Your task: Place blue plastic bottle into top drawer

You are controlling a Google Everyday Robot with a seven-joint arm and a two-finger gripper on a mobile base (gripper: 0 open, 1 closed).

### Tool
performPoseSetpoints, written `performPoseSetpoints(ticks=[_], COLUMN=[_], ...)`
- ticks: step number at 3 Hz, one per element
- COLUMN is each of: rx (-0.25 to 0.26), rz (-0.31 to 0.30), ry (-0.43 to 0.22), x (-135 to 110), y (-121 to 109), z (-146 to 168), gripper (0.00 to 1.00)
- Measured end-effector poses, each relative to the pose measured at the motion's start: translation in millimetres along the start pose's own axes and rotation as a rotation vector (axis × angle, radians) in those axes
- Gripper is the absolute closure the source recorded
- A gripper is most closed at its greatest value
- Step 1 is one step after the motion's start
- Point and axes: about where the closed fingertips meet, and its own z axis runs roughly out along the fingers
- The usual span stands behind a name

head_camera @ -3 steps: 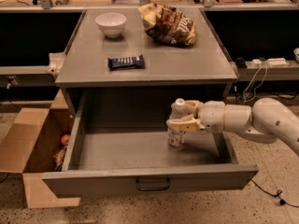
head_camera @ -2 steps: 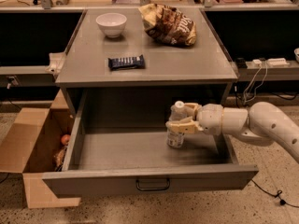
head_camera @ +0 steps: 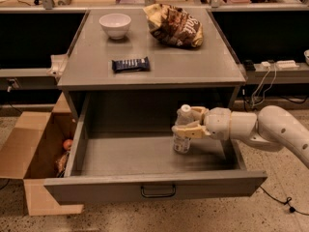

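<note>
Little has moved in the last second: the blue plastic bottle (head_camera: 182, 143) stands on the same spot and the pincer (head_camera: 186, 122) is opening around it. The bottle is upright on the floor of the open top drawer (head_camera: 154, 188), right of the middle, white cap upward. The white arm reaches in from the right, over the drawer's right wall, and the pincer's pale fingers are opening about the bottle's upper part, just under the cap. Apart from the bottle, the drawer's floor shows only bare grey metal.

On the worktop (head_camera: 159, 71) above, well apart from the pincer, lie a white bowl (head_camera: 115, 24) at the back left, a crumpled brown snack bag (head_camera: 175, 26) at the back right, and a dark blue snack bar (head_camera: 130, 64) nearer the front edge.

On the floor to the left, just beside the drawer, an open cardboard box (head_camera: 24, 146) holds a small orange round thing (head_camera: 67, 144)
</note>
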Motion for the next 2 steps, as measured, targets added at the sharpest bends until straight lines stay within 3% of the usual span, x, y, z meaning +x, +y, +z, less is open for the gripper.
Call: performPoseSetpoints(ticks=[2], rx=[0.0], rz=[0.0], ry=[0.0], x=[0.0], y=[0.0], z=[0.1], gripper=[0.1])
